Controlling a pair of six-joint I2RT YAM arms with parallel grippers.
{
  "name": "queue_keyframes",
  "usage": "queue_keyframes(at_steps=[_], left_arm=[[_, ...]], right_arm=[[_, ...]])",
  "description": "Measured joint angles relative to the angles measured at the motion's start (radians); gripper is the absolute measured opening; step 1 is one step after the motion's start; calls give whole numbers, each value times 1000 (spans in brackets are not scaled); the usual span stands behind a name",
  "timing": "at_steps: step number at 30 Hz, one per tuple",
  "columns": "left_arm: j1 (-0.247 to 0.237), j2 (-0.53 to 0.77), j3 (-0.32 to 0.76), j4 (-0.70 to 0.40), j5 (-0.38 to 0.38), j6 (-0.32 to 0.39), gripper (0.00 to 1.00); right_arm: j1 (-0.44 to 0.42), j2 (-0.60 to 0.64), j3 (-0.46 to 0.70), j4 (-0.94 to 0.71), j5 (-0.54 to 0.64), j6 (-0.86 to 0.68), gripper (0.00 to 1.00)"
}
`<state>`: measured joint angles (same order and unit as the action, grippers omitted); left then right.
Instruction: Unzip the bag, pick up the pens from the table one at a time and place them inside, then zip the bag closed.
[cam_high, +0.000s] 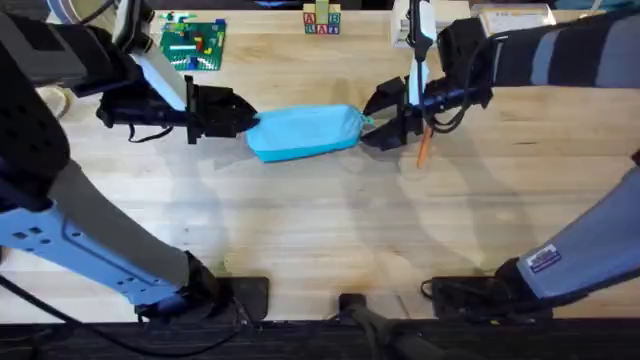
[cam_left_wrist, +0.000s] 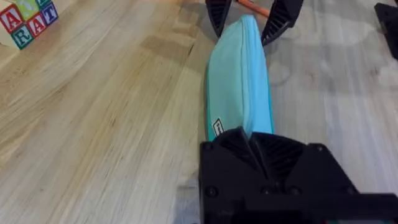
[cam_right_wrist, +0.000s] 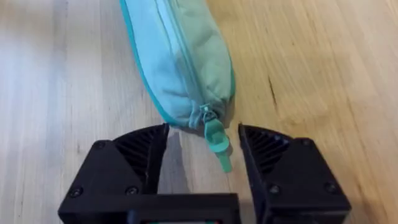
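Clamping the bag, left gripper opposes right gripper, spread around pull tab.

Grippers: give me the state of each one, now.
Left gripper: shut on the bag, clamping its left end.
Right gripper: open, fingers either side of the pull tab, holding nothing.

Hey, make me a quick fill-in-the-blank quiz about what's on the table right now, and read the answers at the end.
1. The left hand is shut on one end of the light blue ____.
2. The teal pull tab hangs between the fingers of the open ____ hand.
3. The pouch's zipper is ____.
4. The orange ____ lies on the table beside the right hand.

Answers: pouch; right; closed; pen
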<state>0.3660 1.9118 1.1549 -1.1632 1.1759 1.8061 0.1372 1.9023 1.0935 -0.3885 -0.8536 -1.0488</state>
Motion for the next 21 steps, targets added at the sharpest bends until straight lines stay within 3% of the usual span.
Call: queue_keyframes(at_steps=[7,8,11,12,21], left_arm=[[0,0,0,0,0,0,42],[0,0,0,0,0,0,42],[0,0,0,0,0,0,42],[0,0,0,1,0,0,42],[0,0,0,1,0,0,42]], right_arm=[[0,0,0,0,-1,0,534],[0,0,0,0,-1,-2,458],[0,0,0,-6,-3,-2,84],[1,0,0,-9,-5,-1,50],[3,0,0,-8,-7,-3,32]])
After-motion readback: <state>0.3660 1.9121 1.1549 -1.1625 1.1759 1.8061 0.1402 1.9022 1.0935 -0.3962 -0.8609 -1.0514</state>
